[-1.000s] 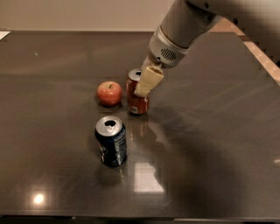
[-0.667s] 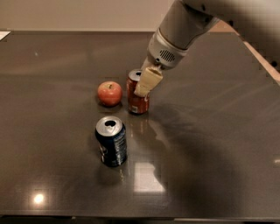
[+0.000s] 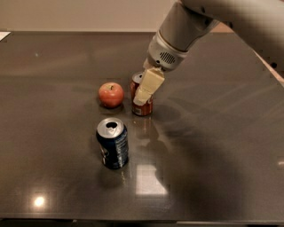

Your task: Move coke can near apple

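1. Camera view, worktop [image 3: 217,150]: dark, glossy, fills nearly the whole frame. A pale wall strip [image 3: 80,13] runs along the top edge.
2. Coke can [image 3: 145,107]: upright on the worktop, slightly left of frame centre. Red-brown body, silver top partly visible at its upper left. Base is resting on the surface.
3. Apple [image 3: 111,94]: red-orange, short stem up. It sits just left of the coke can with only a narrow gap between them; contact not seen.
4. Hand [image 3: 143,94]: at the coke can, reaching down from the upper right. A pale, cream-coloured part of it lies across the can's front, covering the middle of the label. The far side of the hand is hidden behind the can.
5. Hand state: cannot tell whether it pinches the coke can or merely sits around it.
6. Arm [image 3: 186,31]: grey-white, enters from the top right corner and slants down-left to the hand.
7. Dark blue can [image 3: 113,142]: upright, opened top, lower left of the coke can and below the apple, well apart from both.
8. Bright light reflections lie on the worktop in the lower part of the frame.
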Tool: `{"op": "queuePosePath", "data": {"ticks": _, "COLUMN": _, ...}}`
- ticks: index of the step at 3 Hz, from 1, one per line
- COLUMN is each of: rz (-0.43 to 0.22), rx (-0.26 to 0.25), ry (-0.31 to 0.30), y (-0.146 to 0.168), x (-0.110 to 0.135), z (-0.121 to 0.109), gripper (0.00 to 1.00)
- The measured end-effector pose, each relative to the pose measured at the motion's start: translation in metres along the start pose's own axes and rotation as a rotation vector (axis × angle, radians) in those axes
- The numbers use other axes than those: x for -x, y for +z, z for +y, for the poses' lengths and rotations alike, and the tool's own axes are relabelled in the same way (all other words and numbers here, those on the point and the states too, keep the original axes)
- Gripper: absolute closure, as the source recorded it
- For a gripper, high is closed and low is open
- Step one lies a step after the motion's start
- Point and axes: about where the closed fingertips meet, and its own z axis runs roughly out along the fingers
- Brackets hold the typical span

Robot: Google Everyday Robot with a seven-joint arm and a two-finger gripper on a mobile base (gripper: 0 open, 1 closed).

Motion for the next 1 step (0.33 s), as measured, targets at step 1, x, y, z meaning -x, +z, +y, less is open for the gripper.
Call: {"op": "queuePosePath", "data": {"ticks": 1, "rz": 0.000, "rx": 0.000, "ry": 0.000, "y": 0.0000, "x": 0.0000, "z": 0.0000, "gripper": 0.00}}
